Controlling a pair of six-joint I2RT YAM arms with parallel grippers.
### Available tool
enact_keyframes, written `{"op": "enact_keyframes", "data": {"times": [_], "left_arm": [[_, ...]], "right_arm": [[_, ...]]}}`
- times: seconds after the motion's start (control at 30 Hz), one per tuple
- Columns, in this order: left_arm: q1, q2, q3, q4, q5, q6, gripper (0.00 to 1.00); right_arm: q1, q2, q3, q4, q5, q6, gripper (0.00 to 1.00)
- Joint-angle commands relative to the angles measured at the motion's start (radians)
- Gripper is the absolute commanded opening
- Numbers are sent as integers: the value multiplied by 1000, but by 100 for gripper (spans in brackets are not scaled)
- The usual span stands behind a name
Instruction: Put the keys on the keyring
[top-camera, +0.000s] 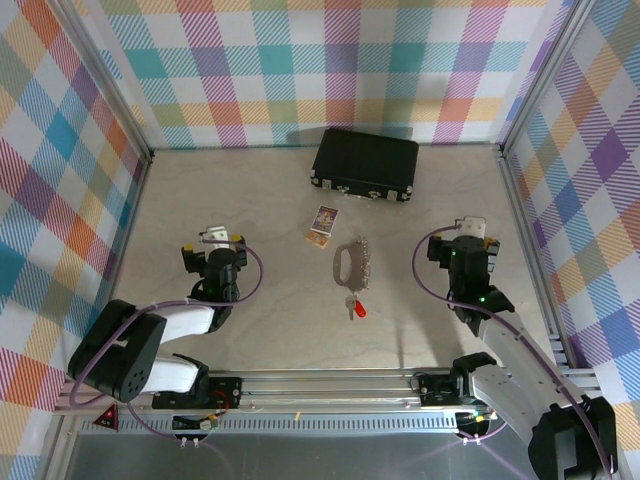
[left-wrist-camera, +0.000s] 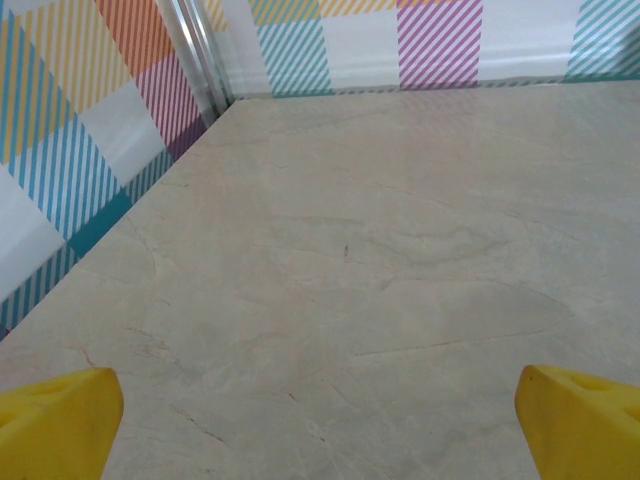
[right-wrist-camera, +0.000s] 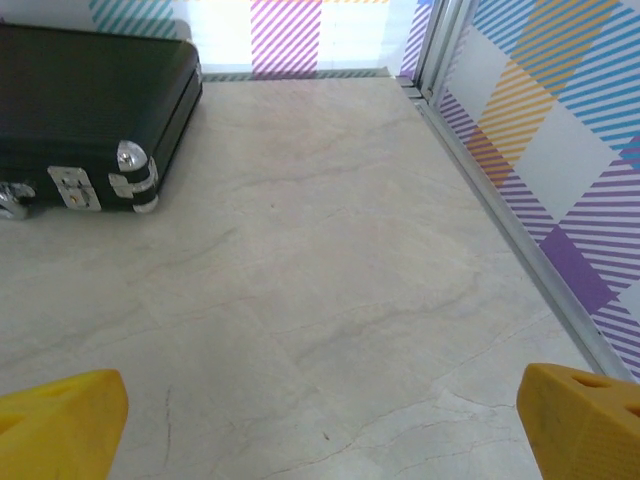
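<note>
Evidently at the opening step, nothing grasped yet; shows the left gripper (top-camera: 222, 237) at centre left and the right gripper (top-camera: 468, 229) at centre right, both spread wide and empty; places the keys (top-camera: 356, 308) just below centre, under the grey brush; likely calls next for one gripper pinning the keyring, the other pinching the keys.

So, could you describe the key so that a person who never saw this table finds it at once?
Start at the black case at the far side of the table. Come toward the near edge past the grey brush; the key lies on its near side. It alone has a red tag, unlike the printed card near the brush.
</note>
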Motion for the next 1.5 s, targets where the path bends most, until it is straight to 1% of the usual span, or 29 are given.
{"op": "enact_keyframes", "data": {"times": [0.0, 0.13, 0.23, 0.43, 0.47, 0.5, 0.67, 0.8, 0.83, 1.07, 1.13, 1.23, 1.27, 1.3, 1.33, 1.37, 1.4, 1.43, 1.47], "left_arm": [[22, 24, -13, 129, 22, 21, 100], [33, 51, 0, 145, 49, 36, 100], [40, 88, 6, 192, 55, 61, 100], [71, 201, -16, 360, 77, 63, 100], [72, 199, -14, 353, 81, 67, 100], [72, 184, -7, 312, 96, 55, 100], [92, 186, -6, 306, 145, 50, 100], [110, 178, -2, 283, 173, 32, 100], [115, 175, 0, 272, 179, 27, 100], [162, 158, 8, 226, 248, -17, 100], [178, 162, 17, 206, 285, -24, 100], [189, 177, 30, 192, 331, -23, 100], [193, 185, 30, 194, 344, -25, 100], [197, 206, 28, 204, 348, -35, 100], [208, 246, 19, 273, 349, -31, 100], [212, 243, 17, 284, 357, -33, 100], [215, 215, 32, 199, 366, -50, 100], [219, 219, 38, 192, 372, -51, 100], [220, 235, 39, 221, 373, -42, 100]], "right_arm": [[-18, 19, -38, 122, -29, -45, 99], [-38, 44, -69, 188, -76, -68, 99], [-44, 70, -79, 232, -89, -76, 99], [-47, 146, -100, 339, -92, -91, 99], [-48, 161, -110, 376, -93, -92, 99], [-48, 177, -119, 409, -95, -90, 99], [-52, 265, -158, 542, -138, -71, 99], [-56, 348, -161, 592, -136, -66, 99], [-57, 362, -161, 635, -133, -69, 99], [-72, 458, -134, 736, -149, -78, 99], [-74, 492, -120, 765, -152, -87, 99], [-77, 570, -110, 853, -164, -99, 99], [-77, 599, -104, 876, -148, -99, 99], [-77, 614, -93, 870, -138, -97, 99], [-80, 618, -85, 858, -141, -96, 99], [-84, 625, -80, 856, -152, -96, 99], [-86, 639, -76, 862, -158, -98, 99], [-89, 649, -69, 863, -160, -96, 99], [-94, 647, -55, 826, -170, -90, 99]]}}
